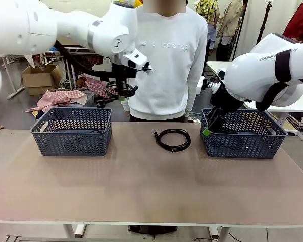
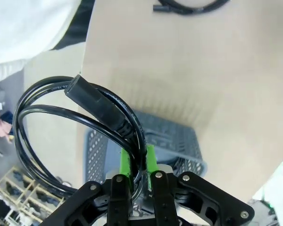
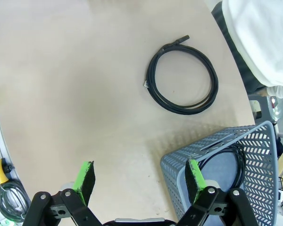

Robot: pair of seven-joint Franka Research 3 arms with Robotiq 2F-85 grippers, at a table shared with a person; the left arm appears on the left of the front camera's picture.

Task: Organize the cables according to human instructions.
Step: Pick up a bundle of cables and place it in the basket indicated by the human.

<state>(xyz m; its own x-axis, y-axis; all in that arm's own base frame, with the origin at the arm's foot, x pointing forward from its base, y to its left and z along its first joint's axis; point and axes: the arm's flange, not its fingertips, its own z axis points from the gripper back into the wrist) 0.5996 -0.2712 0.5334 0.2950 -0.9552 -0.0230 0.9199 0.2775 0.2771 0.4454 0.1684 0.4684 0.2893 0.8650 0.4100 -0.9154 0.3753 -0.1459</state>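
My left gripper (image 1: 122, 96) hangs above the back right corner of the left basket (image 1: 73, 132), shut on a coiled black cable (image 1: 111, 94). In the left wrist view that cable (image 2: 47, 117) loops out from between the green pads (image 2: 125, 164), its plug end on top. A second coiled cable (image 1: 172, 139) lies flat on the table between the baskets, also visible as a loop (image 3: 181, 77) in the right wrist view. My right gripper (image 3: 140, 175) stands open and empty at the left rim of the right basket (image 3: 212, 155). Another cable (image 3: 239, 162) lies inside that basket.
A person in a white top (image 1: 166, 60) stands at the far side of the table, behind the middle. The two grey-blue baskets stand left and right, the right one (image 1: 242, 136) under my right arm. The near half of the tan table (image 1: 151, 186) is bare.
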